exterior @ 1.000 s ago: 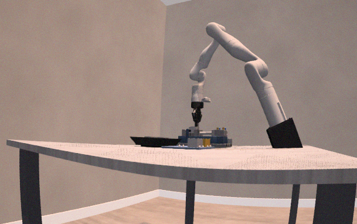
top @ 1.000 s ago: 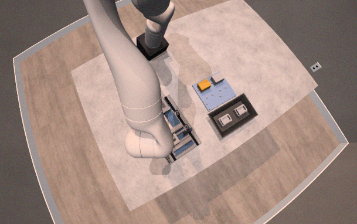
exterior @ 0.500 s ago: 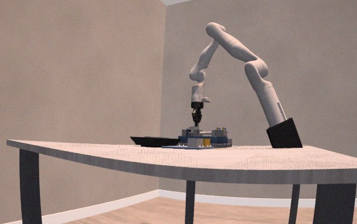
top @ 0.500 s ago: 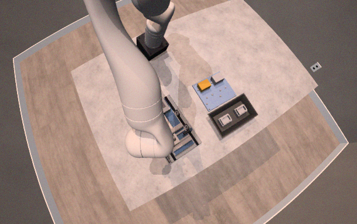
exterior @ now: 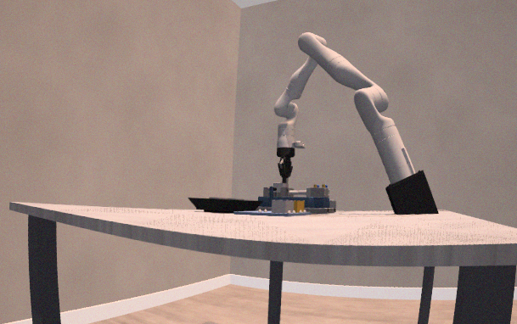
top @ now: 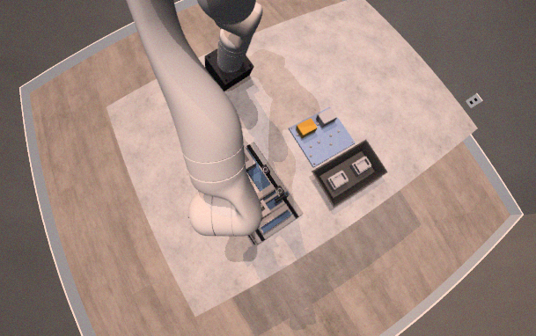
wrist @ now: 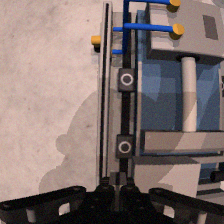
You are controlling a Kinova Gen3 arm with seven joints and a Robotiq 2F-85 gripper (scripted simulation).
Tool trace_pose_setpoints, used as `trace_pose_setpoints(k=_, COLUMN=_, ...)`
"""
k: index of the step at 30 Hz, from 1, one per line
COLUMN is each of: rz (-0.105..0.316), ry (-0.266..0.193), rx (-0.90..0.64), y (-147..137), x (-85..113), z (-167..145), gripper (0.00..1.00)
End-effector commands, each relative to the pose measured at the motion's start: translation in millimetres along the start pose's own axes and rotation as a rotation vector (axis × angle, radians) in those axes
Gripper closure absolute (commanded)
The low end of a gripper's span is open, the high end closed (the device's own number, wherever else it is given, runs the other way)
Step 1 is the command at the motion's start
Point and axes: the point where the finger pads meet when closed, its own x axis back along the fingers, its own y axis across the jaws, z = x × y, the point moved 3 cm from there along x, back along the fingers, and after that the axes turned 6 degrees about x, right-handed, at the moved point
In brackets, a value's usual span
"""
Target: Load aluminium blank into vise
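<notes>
Near edge of the table (exterior: 267, 248) curves across the front, dark legs under it. Further in, the low cluster of fixtures: blue infeed plate (top: 334, 147) with an orange brass blank (top: 306, 127) and a grey aluminium blank (top: 326, 116) side by side at the end of the plate nearer the arm base, both lying flat, just beside each other. Next to the plate, the dark outfeed tray (top: 376, 156) holds two finished parts (top: 337, 179) (top: 361, 166), each flat on the tray floor, apart from one another. The vise (top: 294, 207) sits well apart from the plate, mostly hidden under the forearm from above; the wrist view shows its blue base (wrist: 160, 100), a white rod (wrist: 189, 95), a black side rail with two round bolt heads (wrist: 126, 79) (wrist: 124, 147), and blue hoses (wrist: 145, 26) ending in yellow caps at the far end. Cannot tell from here whether a blank sits in the vise opening. The gripper (exterior: 285, 175) hangs straight down above the vise, its fingers a little apart with a narrow grey piece between them, tips over the black rail. Behind, the white arm (exterior: 378, 123) folds up and back down to its black base (exterior: 420, 199) at the far side of the table
</notes>
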Motion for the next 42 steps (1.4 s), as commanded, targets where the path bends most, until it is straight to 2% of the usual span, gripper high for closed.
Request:
trace_pose_setpoints(k=1, rz=0.007, ry=-0.004, rx=-0.007, y=0.0, x=1.1, z=-1.3, gripper=1.00)
trace_pose_setpoints(k=42, rz=0.007, ry=-0.004, rx=-0.007, y=8.6, x=1.1, z=-2.5, gripper=1.00)
